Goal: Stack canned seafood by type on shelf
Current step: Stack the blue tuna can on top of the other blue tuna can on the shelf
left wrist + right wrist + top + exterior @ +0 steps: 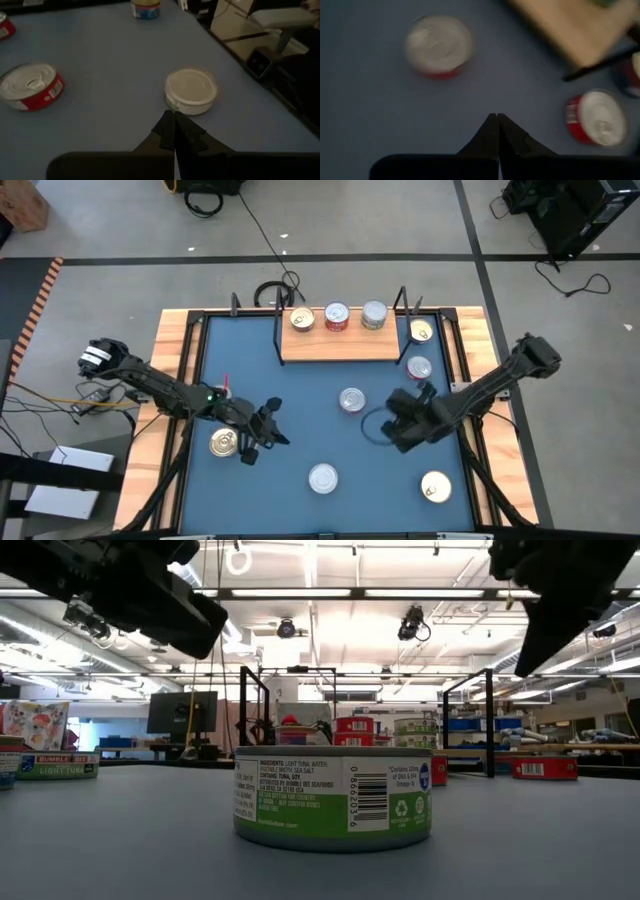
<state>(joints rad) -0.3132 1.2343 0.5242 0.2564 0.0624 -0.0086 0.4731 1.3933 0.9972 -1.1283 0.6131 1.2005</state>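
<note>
The shelf [335,346] is a light-wood board at the table's far side. On it stand a gold-lidded tin [302,320], a red-sided tin [337,317] and a silver tin [373,314]. Other tins of canned seafood stand loose on the blue table. My left gripper [278,432] hangs shut above the table at the left, pointing at a silver-lidded, green-labelled tin [191,90] [323,478]. My right gripper [497,116] [423,391] is shut above the table at the right. It hangs between two red-sided tins [439,45] [597,117] and points toward the shelf [570,27].
More tins stand on the table: a gold-lidded one [224,442] at the left, one [435,487] near the right front and one [421,330] beside the shelf's right end. The table has a raised wooden rim [170,370]. A dark ring [375,426] hangs from the right gripper.
</note>
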